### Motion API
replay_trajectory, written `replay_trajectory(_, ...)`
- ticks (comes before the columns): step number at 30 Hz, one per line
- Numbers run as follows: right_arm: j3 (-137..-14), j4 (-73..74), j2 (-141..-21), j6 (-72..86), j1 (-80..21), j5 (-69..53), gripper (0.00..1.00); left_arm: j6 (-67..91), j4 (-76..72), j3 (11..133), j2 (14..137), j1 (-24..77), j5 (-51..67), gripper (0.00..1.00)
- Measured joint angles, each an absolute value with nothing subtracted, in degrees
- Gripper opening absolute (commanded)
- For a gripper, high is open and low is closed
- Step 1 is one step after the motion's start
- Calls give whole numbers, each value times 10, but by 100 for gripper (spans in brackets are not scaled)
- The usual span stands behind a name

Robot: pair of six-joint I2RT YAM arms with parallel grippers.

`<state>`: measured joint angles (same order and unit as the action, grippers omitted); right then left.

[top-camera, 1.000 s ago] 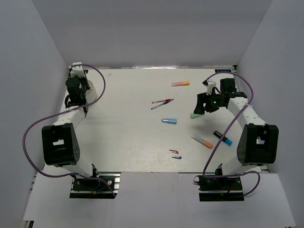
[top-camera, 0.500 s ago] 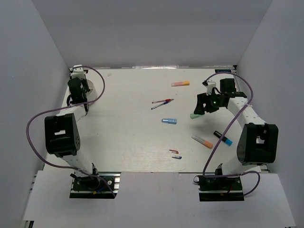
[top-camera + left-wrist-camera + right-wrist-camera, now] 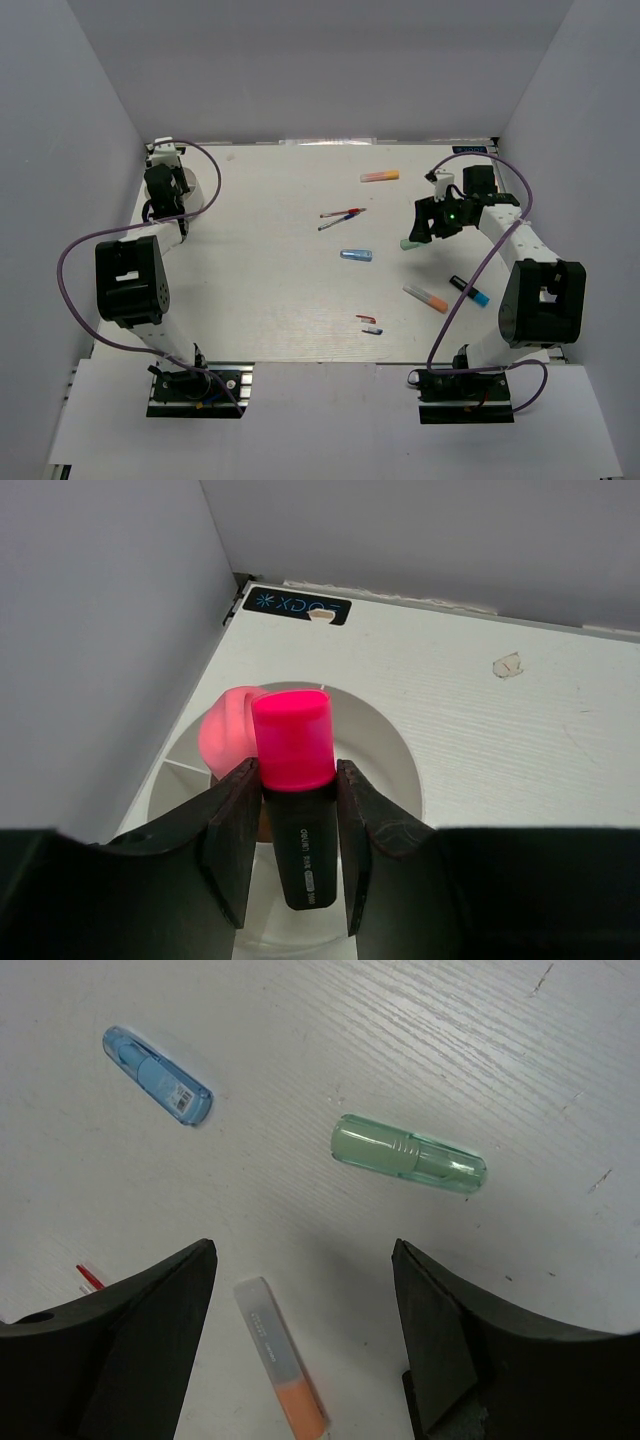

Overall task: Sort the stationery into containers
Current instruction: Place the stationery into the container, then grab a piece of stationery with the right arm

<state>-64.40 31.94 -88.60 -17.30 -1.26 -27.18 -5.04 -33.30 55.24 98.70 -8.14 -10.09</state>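
My left gripper [image 3: 295,780] is shut on a black highlighter with a pink cap [image 3: 293,745], held upright over the round white bowl [image 3: 392,755] in the table's far left corner. A pink round-topped stick [image 3: 228,730] stands in the bowl just behind it. In the top view the left gripper [image 3: 163,190] sits at that corner. My right gripper [image 3: 303,1260] is open above the table, and nothing is between its fingers. A mint marker [image 3: 408,1154] lies just beyond it, a blue one [image 3: 157,1062] further left, and an orange-and-grey marker [image 3: 282,1370] under the jaws.
On the table lie an orange highlighter [image 3: 379,176], two thin pens [image 3: 341,216], the blue marker [image 3: 356,255], an orange marker [image 3: 426,298], a black-and-blue marker [image 3: 468,291] and small red pieces [image 3: 368,322]. Grey walls close in on the left, right and back.
The left arm's elbow has moved slightly toward the back wall, while its gripper stays at the bowl with the highlighter. The right arm has not moved.
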Motion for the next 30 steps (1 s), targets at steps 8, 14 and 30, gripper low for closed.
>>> replay_trajectory(8,-644,349,-886,-199,-12,-271,81,-34,-317,552,987,-81,-99,71)
replay_trajectory(14,-644,373,-886,-217,-12,-268,80,-22,-291,552,974,-81,-94,72)
replay_trajectory(30,-661,497,-848,-316,-9,-159,73,-77,27,693,829,-74,141,89)
